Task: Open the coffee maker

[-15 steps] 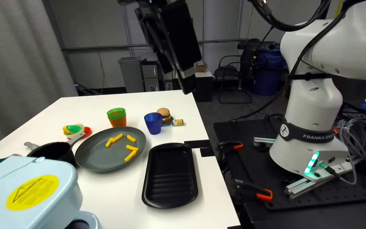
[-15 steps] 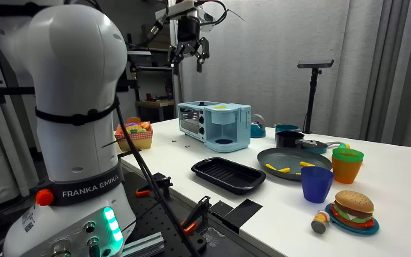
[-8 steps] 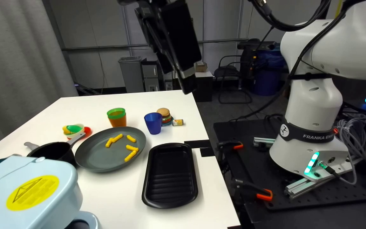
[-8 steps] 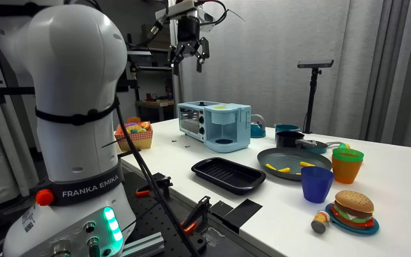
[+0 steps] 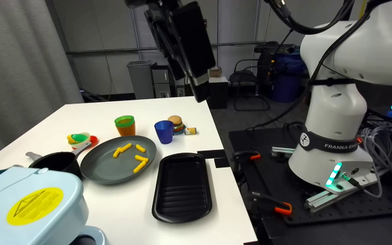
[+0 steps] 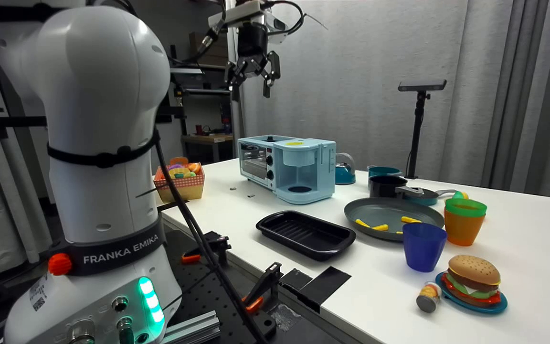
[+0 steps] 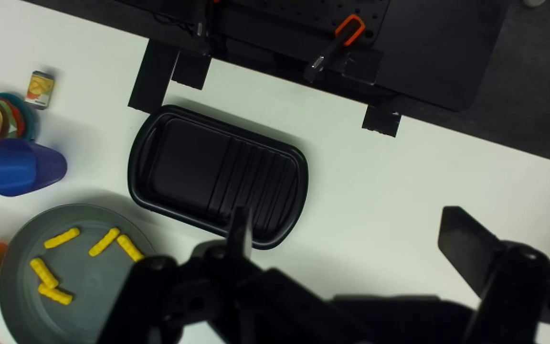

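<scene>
So, I've got the Robotiq gripper (image 6: 250,91) hanging high over the white table (image 6: 528,239), pointing down, its fingers (image 7: 239,231) spread wide, with bare tabletop showing between them in the wrist view. The pale blue coffee maker (image 6: 299,157) stands upright on the far part of the table in an exterior view, well apart from my gripper and joined on its left to a toaster oven (image 6: 254,160). In an exterior view where it sits at the near left, I make out a round yellow sticker (image 5: 35,206) on its flat top. A teal kettle (image 6: 345,175) stands just to its right, partly hidden behind it, and a black saucepan (image 6: 384,187) farther right. Nearer, I see a ribbed black baking tray (image 6: 299,229) and, to its right, a dark grey frying pan (image 6: 385,210) holding yellow pieces (image 6: 409,220). A blue cup (image 6: 424,246) stands before the pan, near stacked orange and green cups (image 6: 464,229). At the near right, a toy hamburger (image 6: 473,279) rests on a teal plate (image 6: 500,306), a small can (image 6: 428,297) lying on its side just left of it. Off to the left, a checked basket (image 6: 194,192) holds toy food (image 6: 182,172).
</scene>
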Robot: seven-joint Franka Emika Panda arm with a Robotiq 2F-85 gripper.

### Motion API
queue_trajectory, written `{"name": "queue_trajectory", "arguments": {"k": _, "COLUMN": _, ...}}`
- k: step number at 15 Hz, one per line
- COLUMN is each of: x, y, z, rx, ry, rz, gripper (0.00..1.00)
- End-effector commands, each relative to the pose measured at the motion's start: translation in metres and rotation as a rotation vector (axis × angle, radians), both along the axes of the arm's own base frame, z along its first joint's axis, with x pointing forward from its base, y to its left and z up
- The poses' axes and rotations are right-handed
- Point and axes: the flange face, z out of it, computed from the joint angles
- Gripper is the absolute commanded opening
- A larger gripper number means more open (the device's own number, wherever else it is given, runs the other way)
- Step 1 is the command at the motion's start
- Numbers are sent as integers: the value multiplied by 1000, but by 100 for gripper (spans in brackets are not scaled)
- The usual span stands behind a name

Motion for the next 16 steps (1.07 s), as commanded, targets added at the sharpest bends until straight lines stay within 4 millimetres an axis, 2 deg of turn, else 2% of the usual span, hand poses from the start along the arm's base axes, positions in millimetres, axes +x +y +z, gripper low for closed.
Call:
{"name": "queue_trajectory", "arguments": {"k": 1, "x": 1, "y": 1, "z": 1, "rx": -2, "ry": -11, "rz": -5, "gripper": 96}}
{"name": "queue_trajectory", "arguments": {"k": 2, "x": 1, "y": 0, "z": 0, "rx": -3, "ry": -11, "rz": -5, "gripper": 72}}
{"name": "queue_trajectory", "arguments": {"k": 4, "x": 2, "y": 0, "z": 0, "rx": -7, "ry": -12, "rz": -5, "gripper": 71}}
{"name": "queue_trajectory", "arguments": {"k": 12, "x": 14, "y": 1, "z": -6, "rx": -29, "ry": -31, "rz": 7, "gripper": 8}}
{"name": "queue_trajectory", "arguments": {"k": 13, "x": 17, "y": 1, "z": -7, "rx": -32, "ry": -37, "rz": 10, "gripper": 2}}
{"name": "queue_trajectory", "arguments": {"k": 16, "x": 26, "y": 2, "z": -9, "rx": -37, "ry": -65, "rz": 19, "gripper": 0}}
